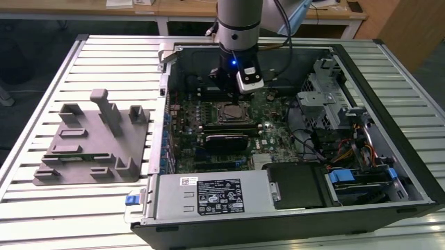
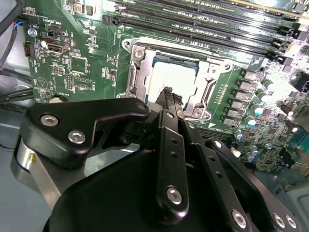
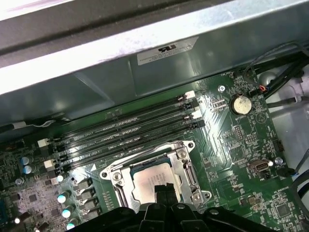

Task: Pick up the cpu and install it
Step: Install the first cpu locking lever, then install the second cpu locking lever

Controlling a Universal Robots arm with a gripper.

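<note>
The cpu (image 2: 166, 77) lies flat inside the metal socket frame (image 2: 208, 79) on the green motherboard, its pale silver top showing in both wrist views (image 3: 150, 180). In the exterior view the cpu (image 1: 230, 110) sits mid-board inside the open computer case. My gripper (image 1: 230, 96) hangs just above the socket, toward the case's back wall. Its two thin black fingertips (image 2: 169, 94) are pressed together over the chip's edge, with nothing between them. In the first wrist view my gripper (image 3: 164, 191) points down at the chip.
Black memory slots (image 3: 125, 133) run beside the socket. The case wall (image 1: 170, 78), power supply (image 1: 208, 195), drive cage (image 1: 323, 99) and cables (image 1: 347, 151) ring the board. A grey fixture tray (image 1: 90, 146) with upright posts stands on the table at the exterior view's left.
</note>
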